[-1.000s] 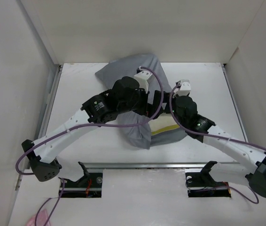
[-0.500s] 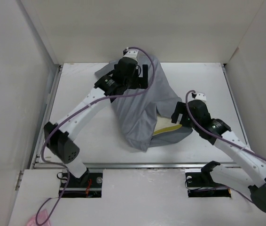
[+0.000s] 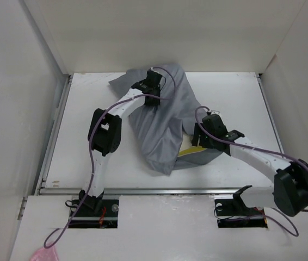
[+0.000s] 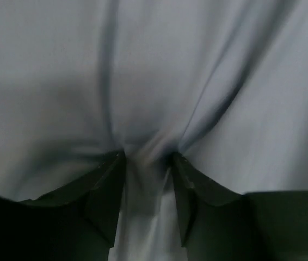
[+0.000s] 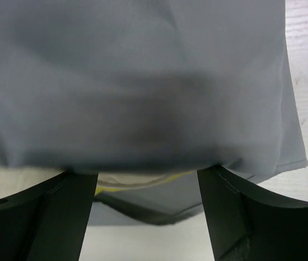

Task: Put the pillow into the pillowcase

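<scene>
— Where's the pillow [image 3: 190, 150]?
— Mostly hidden inside the pillowcase [image 3: 165, 119], in the middle of the table [image 3: 83, 114]. From above, only a cream patch and a yellow sliver show at its near right opening. The right wrist view also shows a cream patch and a yellow line under the grey hem.
— And the left gripper [image 4: 146, 182]?
— At the pillowcase's far end. Its own view is blurred and nearly all grey cloth, yet a fold sits nipped between the jaws, creases running into them. From above, the wrist hides them.
— The right gripper [image 5: 146, 179]?
— At the opening, jaws wide apart with the hem and pillow edge between them, neither clamping that I can see. Their tips vanish into shadow under the cloth.
</scene>
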You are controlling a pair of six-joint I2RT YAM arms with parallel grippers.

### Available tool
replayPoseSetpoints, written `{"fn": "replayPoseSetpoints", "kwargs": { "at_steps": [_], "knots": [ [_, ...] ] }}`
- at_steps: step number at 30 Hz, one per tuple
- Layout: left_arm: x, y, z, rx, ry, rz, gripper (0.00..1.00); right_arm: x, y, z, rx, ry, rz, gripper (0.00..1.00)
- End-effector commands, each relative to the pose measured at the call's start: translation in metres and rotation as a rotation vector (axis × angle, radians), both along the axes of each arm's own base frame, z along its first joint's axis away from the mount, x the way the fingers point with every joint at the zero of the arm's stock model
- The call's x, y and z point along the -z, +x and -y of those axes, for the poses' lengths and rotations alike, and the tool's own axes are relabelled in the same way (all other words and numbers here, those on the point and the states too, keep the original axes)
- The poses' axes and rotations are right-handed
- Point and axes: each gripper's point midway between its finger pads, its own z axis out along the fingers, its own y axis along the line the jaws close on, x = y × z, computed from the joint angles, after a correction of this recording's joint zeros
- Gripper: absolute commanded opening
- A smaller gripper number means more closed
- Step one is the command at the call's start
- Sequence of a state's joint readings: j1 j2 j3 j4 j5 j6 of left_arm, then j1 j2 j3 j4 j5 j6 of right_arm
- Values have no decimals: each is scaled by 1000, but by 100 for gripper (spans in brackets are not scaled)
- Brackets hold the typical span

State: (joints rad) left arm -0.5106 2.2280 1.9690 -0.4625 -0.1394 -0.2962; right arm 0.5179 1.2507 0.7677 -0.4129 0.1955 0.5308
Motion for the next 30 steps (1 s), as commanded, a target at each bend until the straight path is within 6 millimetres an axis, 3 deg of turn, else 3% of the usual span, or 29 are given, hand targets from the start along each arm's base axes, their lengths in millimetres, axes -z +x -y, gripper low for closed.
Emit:
{"fn": "replayPoseSetpoints", "kwargs": {
  "at_steps": [1, 2, 3, 4, 5, 6, 7, 8, 9, 10, 11, 12, 14, 16, 18, 19, 20, 21, 23, 24, 27, 30],
  "knots": [
    [18, -29, -11, -20, 27, -79, 26, -11, 45, 1, 66, 39, 101, 78],
    [20, -37, -18, -45, 36, -89, 13, -14, 55, 4, 87, 41, 124, 78],
    [43, -56, -31, -83, 59, -146, 9, -23, 71, 14, 118, 46, 162, 78],
    [50, -65, -39, -118, 73, -157, 3, -29, 88, 13, 116, 66, 203, 78],
    [61, -87, -51, -137, 84, -196, 0, -46, 107, 21, 117, 72, 249, 78],
    [66, -99, -54, -135, 73, -216, 0, -42, 112, 25, 113, 65, 249, 78],
    [70, -113, -57, -147, 58, -246, 0, -63, 132, 23, 104, 77, 312, 78],
    [71, -124, -60, -157, 44, -265, 0, -61, 143, 25, 89, 49, 319, 78],
    [59, -131, -63, -170, 23, -251, 0, -66, 152, 23, 77, 40, 339, 78],
    [67, -150, -68, -175, 34, -279, 0, -82, 166, 23, 69, 41, 376, 78],
    [62, -158, -72, -202, 21, -289, 0, -84, 171, 25, 72, 18, 370, 78],
    [43, -165, -68, -194, -4, -260, 0, -79, 176, 26, 70, -7, 352, 78],
    [33, -179, -73, -202, 10, -242, 0, -92, 178, 30, 79, -31, 348, 78],
    [10, -178, -75, -216, -3, -175, 28, -101, 172, 32, 73, -38, 353, 79],
    [-6, -167, -75, -231, -11, -123, 42, -113, 166, 29, 53, -12, 375, 80],
    [-15, -161, -75, -242, -11, -95, 59, -126, 163, 27, 34, -1, 405, 83],
    [-21, -158, -75, -247, -12, -82, 63, -132, 160, 22, -3, 13, 414, 84],
    [-33, -147, -71, -246, -18, -51, 65, -140, 160, 2, -110, 71, 444, 85],
    [-36, -139, -74, -268, 7, -32, 67, -148, 158, -15, -268, 74, 490, 88],
    [-46, -134, -73, -273, 2, -14, 67, -157, 154, -38, -368, 96, 518, 88],
    [-41, -130, -77, -288, 20, -23, 72, -152, 158, -71, -514, 2, 548, 93],
    [-36, -132, -85, -313, 33, -36, 75, -148, 175, -93, -576, -90, 563, 96]
  ]
}}
